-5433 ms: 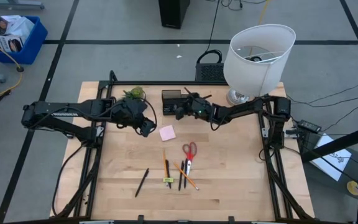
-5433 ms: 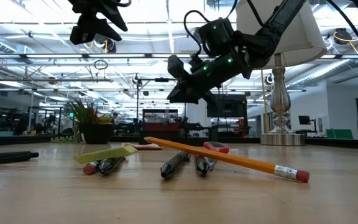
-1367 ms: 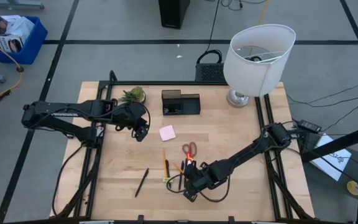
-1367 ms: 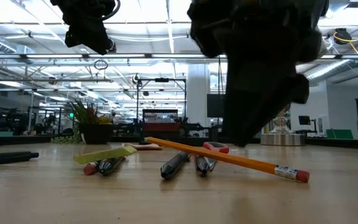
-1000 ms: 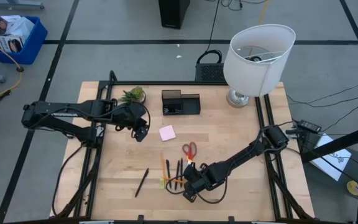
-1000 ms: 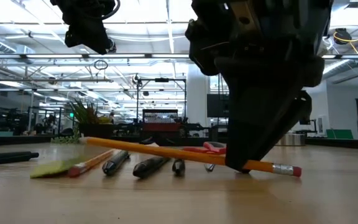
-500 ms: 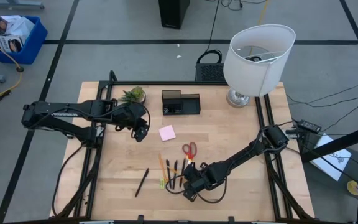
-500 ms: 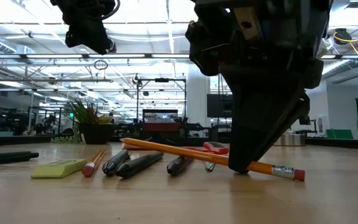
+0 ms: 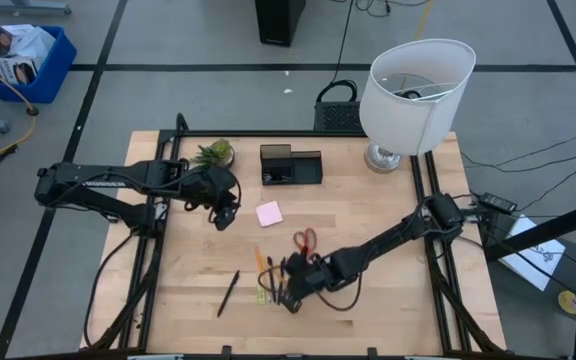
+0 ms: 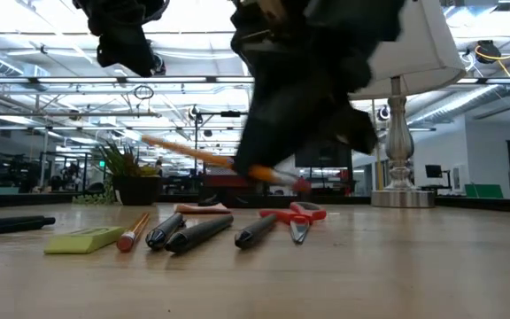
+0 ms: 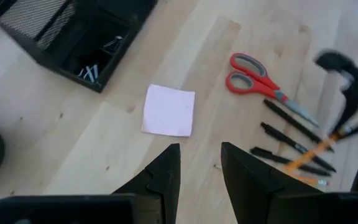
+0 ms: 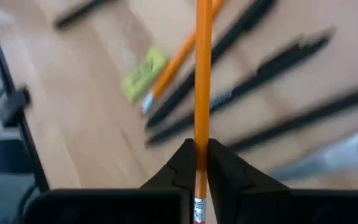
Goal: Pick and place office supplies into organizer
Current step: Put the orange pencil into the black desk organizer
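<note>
My right gripper [image 9: 288, 294] hangs above the supplies near the table's near edge, shut on an orange pencil [image 10: 204, 156]. Under it on the wood lie a second pencil [image 10: 133, 230], black pens [image 10: 198, 233], a yellow-green piece [image 10: 82, 239] and red-handled scissors [image 9: 304, 241]. One pen [image 9: 228, 293] lies apart to the left. The pink sticky pad [image 9: 269, 213] lies flat mid-table. The dark organizer [image 9: 291, 165] stands near the far edge. My left gripper [image 11: 199, 163] hovers open above the table, left of the pad. My right gripper [image 12: 197, 152] pinches the orange pencil [image 12: 202, 127] between its two fingers near the eraser end [image 12: 196, 215]. It comes from above, slanting toward the table's left. The pencil is lifted clear and tilted, its long free part [image 10: 162, 143] rising toward the left in the low view.
A small potted plant [image 9: 214, 152] stands at the far left, and a big white lamp [image 9: 416, 88] at the far right corner. Bare wood lies right of the scissors and between the pad and the organizer. Black frame rails [image 9: 154, 262] run along both table sides.
My right gripper, shut on the pencil near its eraser end, first dragged it over the table, pushing the pens, the other pencil and the yellow-green piece toward the left. Then it rose and moved left, lifting the pencil clear and tilted.
</note>
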You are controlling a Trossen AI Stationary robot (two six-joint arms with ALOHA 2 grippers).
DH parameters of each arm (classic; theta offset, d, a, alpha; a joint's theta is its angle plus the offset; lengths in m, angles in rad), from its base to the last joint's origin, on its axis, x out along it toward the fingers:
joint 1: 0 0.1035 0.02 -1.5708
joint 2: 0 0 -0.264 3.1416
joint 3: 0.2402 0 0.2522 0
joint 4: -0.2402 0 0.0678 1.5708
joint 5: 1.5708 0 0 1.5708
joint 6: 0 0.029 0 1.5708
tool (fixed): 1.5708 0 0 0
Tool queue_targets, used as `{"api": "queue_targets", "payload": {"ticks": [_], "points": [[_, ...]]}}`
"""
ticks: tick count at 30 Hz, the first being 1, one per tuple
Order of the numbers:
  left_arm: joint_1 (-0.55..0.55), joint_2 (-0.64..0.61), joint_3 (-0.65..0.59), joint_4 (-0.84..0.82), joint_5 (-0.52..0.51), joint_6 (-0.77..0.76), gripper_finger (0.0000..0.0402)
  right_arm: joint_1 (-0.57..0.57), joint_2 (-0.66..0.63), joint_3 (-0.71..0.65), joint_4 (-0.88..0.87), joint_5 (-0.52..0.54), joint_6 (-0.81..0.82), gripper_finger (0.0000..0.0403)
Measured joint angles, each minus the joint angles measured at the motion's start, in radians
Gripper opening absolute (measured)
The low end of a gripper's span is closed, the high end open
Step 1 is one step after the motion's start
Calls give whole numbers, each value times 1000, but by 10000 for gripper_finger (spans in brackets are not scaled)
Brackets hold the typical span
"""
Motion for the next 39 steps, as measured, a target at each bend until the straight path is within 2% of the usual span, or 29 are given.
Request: {"api": "queue_targets", "payload": {"ticks": [5, 9, 11, 15, 17, 21, 24, 28, 32, 39], "points": [[-8, -40, 0, 7, 23, 130, 120, -63, -56, 0, 21, -3, -74, 15], [-22, -87, 0, 11, -31, 296, 120, -116, -97, 0, 46, -32, -110, 15], [-33, -115, 0, 24, -49, 399, 120, -148, -116, 0, 47, -95, -112, 15], [-65, -150, 0, 105, -56, 612, 120, -211, -134, 0, 56, -305, -89, 15], [-77, -155, 0, 167, -57, 661, 120, -239, -135, 0, 61, -407, -61, 15], [-87, -155, 0, 277, -33, 630, 120, -290, -135, 0, 85, -664, 21, 15], [-92, -155, 0, 281, 7, 679, 120, -318, -135, 0, 155, -820, 57, 15], [-101, -155, 0, 256, 82, 633, 120, -354, -143, 1, 243, -962, 148, 15], [-117, -140, 0, 195, 131, 549, 120, -388, -156, 1, 289, -1045, 206, 15], [-171, -128, -1, 132, 198, 472, 120, -442, -166, 1, 290, -1076, 255, 15]]}}
